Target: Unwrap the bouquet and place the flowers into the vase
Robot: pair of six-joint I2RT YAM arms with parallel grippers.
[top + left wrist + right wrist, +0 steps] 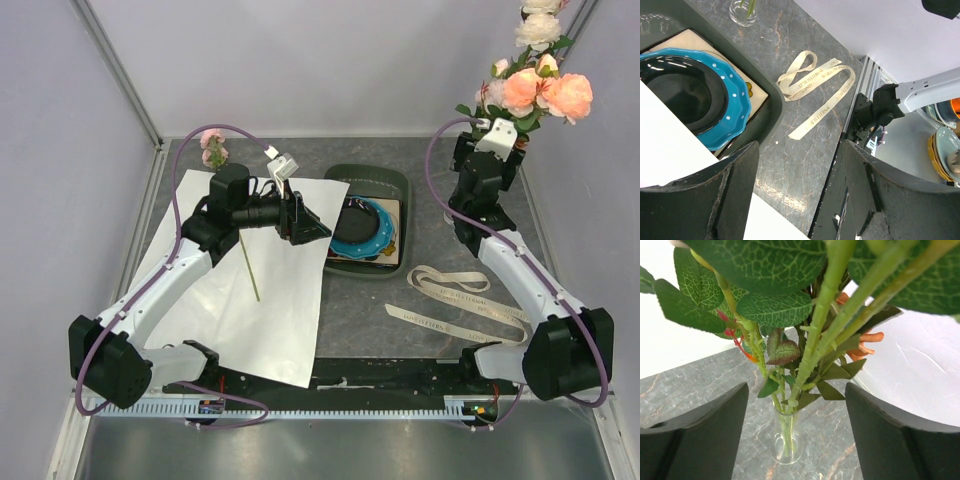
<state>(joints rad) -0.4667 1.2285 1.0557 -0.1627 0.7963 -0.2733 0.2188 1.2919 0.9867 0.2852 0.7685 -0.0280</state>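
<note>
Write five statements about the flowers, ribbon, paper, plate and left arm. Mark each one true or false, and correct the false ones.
1. Green stems stand in the vase. True.
2. The ribbon is tied around the white paper. False: it lies loose on the table, beside the tray.
3. One flower lies on the white paper. True.
4. The left gripper holds a flower in its jaws. False: the jaws stand open with nothing between them.
5. The blue-rimmed plate sits in the tray. True.
</note>
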